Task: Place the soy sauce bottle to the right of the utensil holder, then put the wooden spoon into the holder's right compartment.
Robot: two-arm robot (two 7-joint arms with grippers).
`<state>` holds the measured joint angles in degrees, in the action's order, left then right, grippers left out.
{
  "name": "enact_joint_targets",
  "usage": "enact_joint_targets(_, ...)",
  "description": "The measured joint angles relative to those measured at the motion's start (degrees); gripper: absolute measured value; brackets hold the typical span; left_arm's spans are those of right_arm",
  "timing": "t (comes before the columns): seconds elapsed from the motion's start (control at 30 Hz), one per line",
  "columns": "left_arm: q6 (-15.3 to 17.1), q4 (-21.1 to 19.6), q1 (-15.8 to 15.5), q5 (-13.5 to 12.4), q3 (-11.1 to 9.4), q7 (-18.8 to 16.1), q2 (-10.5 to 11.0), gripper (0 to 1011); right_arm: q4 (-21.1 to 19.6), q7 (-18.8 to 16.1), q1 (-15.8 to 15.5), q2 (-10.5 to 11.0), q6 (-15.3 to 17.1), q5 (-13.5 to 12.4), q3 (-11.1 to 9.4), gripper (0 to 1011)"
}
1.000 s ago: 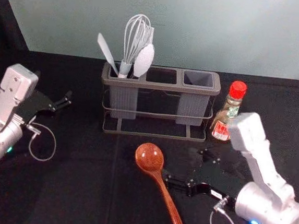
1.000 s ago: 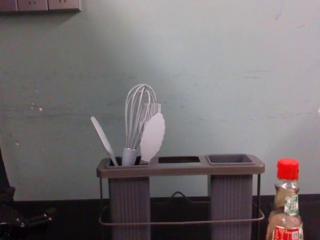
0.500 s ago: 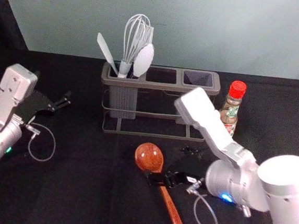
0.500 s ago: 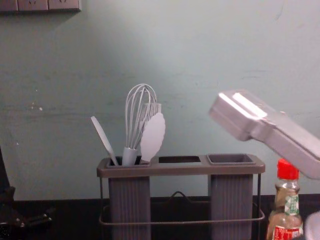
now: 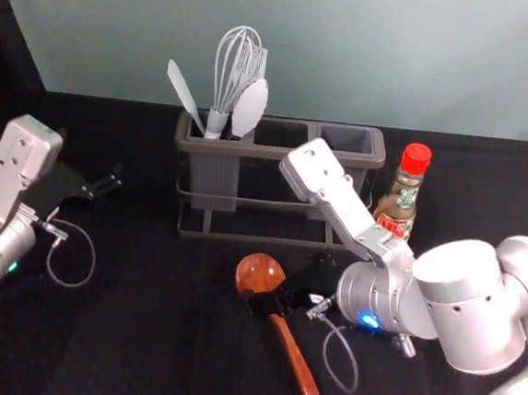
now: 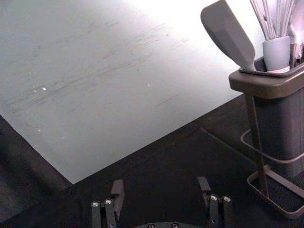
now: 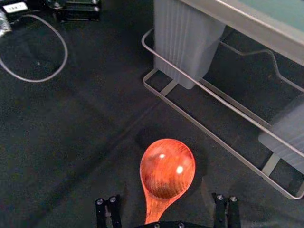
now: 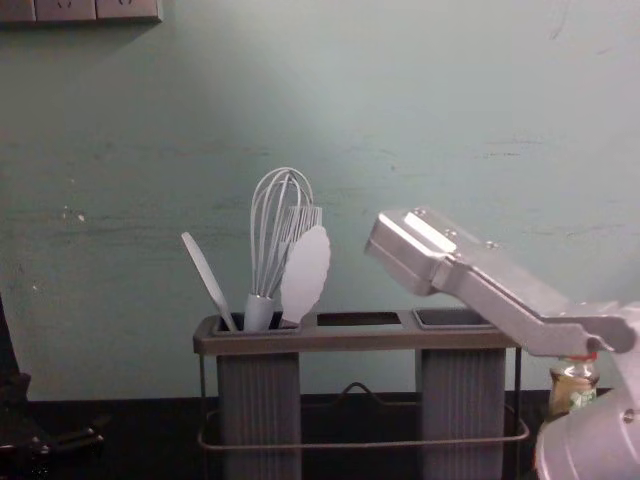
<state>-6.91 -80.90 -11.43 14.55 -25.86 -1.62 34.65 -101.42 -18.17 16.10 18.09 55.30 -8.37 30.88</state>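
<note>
Right of the utensil holder (image 5: 210,200), the soy sauce bottle (image 5: 402,200) stands upright with its red cap on; in the chest view the right arm hides part of the bottle (image 8: 573,385). The wooden spoon (image 5: 298,362) lies on the black table in front of the holder, bowl toward it. My right gripper (image 5: 286,284) is low over the spoon's neck. In the right wrist view the right gripper (image 7: 166,202) is open, the spoon (image 7: 167,168) between its fingers. My left gripper (image 5: 90,159) is parked at the left; the left wrist view shows the left gripper (image 6: 160,186) open.
A whisk (image 5: 238,70), a white spatula (image 5: 186,94) and other utensils stand in the holder's left compartment. The wall (image 5: 351,48) rises behind the table. The right forearm (image 5: 472,299) stretches across the front right, near the bottle.
My right gripper has moved left from beside the spoon to over its neck, its arm swinging in front of the holder's right part. The spoon and bottle stay put, and the left arm is still.
</note>
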Motion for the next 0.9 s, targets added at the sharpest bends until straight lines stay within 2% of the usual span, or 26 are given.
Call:
enact_joint_targets(0.33, 0.00, 0.00, 0.00, 0.00, 0.00, 0.00, 0.00, 1011, 3.24, -1.17, 1.86, -1.77, 0.99, 1.38, 0.55, 1003)
enact_joint_targets(0.9, 0.00, 0.00, 0.00, 0.00, 0.00, 0.00, 0.00, 1011, 6.43, -3.02, 2.96, -3.60, 1.71, 3.55, 0.98, 1003)
